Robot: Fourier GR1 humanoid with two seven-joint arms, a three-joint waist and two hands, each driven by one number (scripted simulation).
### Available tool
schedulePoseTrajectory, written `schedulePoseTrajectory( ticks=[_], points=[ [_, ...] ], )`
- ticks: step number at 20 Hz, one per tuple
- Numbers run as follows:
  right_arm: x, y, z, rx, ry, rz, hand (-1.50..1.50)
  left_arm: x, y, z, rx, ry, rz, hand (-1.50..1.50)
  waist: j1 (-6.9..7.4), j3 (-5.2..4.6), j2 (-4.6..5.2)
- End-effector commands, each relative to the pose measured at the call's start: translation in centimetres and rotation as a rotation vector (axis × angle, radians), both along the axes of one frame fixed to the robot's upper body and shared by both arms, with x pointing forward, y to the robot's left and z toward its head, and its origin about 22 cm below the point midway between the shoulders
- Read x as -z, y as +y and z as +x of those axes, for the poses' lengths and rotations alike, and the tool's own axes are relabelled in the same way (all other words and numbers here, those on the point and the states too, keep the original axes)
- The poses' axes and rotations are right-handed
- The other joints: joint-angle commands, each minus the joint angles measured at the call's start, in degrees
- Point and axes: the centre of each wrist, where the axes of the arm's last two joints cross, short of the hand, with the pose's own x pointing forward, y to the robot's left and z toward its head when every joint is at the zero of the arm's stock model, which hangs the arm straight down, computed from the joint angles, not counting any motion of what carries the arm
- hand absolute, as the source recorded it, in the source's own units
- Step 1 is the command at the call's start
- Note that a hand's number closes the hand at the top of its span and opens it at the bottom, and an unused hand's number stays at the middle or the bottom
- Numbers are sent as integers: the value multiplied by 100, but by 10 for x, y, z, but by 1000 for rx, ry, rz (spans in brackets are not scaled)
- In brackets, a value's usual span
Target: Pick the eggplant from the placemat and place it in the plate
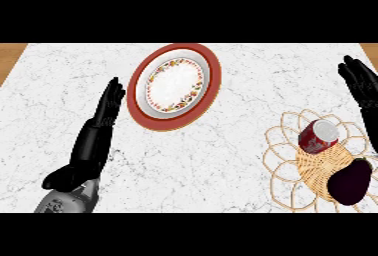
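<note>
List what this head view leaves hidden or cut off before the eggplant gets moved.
- Right hand: cut by the view's right edge; only fingers, palm and part of the wrist show, its forearm is out of view.
- Placemat: its right side and lower rim run past the view's edges.
- Eggplant: its underside and how it rests on the placemat are hidden.
- Red can: label too small to read.
- Left hand: palm side faces away; forearm cut at the lower edge.

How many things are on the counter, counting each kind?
Plate: 1
Placemat: 1
Can: 1
Eggplant: 1
Total: 4
</note>
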Motion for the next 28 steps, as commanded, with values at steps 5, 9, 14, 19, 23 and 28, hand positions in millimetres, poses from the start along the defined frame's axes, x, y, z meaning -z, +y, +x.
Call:
schedulePoseTrajectory(
  ticks=[5,9,14,19,23,28],
  points=[
    [60,-80,-44,265,134,411,150,24,83,0,-248,313,53,0,-256,-192,-79],
    [86,-138,-88,761,202,146,-150,51,83,-17,-275,448,13,0,-439,-197,-62],
    [158,-135,-163,668,137,331,-150,30,94,-3,-225,488,16,0,-125,-216,-129],
    [154,-153,-167,557,234,104,-150,43,93,19,-213,481,18,0,-42,-233,-107],
    [142,-147,-163,534,302,9,-150,46,95,10,-174,488,28,0,11,-235,-118],
    [126,-137,-157,502,326,-24,-150,40,87,21,-196,487,26,0,-2,-235,-121]
  ],
)
